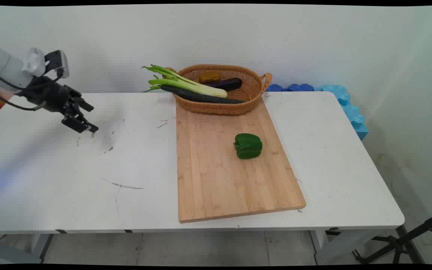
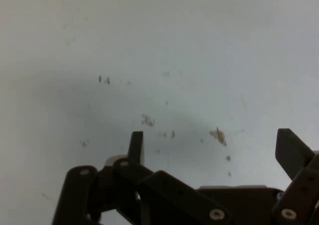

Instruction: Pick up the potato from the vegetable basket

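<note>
1. Black two-finger gripper (image 1: 84, 120) hangs at the left of the main view, angled down toward the lower right over the white table (image 1: 51, 180). In the hand view the gripper (image 2: 212, 150) has its fingers (image 2: 136, 146) spread wide, with only scuffed tabletop between them; it holds nothing.
2. Grey scuff marks (image 1: 122, 185) dot the table surface to the right of and below the gripper, the nearest just beside the fingertips.
3. Centre frame, a wooden cutting board (image 1: 219, 180) lies flat on the table, running from the upper middle down toward the front edge.
4. A green bell pepper (image 1: 248, 146) sits on the board, right of its centre line and in its upper half, well apart from the gripper.
5. At the board's top end stands an oval wicker basket (image 1: 255, 99) with handles. It contains a dark green cucumber (image 1: 201, 97) along its front wall, a stalk of celery (image 1: 186, 84) whose leafy end sticks out over the left rim, a dark purple eggplant (image 1: 228, 84), and a brownish potato (image 1: 209, 77) toward the back.
6. Upper right, blue foam pieces (image 1: 345, 103) line the table's far edge and right side against the wall.
</note>
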`<move>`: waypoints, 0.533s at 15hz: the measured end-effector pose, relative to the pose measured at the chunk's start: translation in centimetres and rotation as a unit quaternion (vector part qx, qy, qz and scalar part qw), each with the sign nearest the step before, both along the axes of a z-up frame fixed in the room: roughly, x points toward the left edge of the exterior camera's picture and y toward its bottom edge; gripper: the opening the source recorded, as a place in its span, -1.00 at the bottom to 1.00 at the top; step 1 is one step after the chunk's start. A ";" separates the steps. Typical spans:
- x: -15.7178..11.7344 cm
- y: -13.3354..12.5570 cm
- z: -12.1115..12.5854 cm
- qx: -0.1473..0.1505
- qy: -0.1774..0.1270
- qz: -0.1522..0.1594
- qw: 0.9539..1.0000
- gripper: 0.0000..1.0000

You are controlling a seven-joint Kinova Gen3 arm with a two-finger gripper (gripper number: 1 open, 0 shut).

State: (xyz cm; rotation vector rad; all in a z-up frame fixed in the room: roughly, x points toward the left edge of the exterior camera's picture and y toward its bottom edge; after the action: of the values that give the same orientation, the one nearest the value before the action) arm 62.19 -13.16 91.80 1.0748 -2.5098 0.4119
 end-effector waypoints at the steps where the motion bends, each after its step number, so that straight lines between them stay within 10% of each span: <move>1: -0.4 -0.5 0.1 -0.001 -0.002 -0.006 1.000 1.00; 8: -2.9 -4.2 1.1 -0.015 -0.015 -0.045 0.999 1.00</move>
State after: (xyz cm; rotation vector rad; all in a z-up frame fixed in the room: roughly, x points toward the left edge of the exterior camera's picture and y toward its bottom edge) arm 59.25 -17.36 92.89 0.9472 -2.5589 0.4433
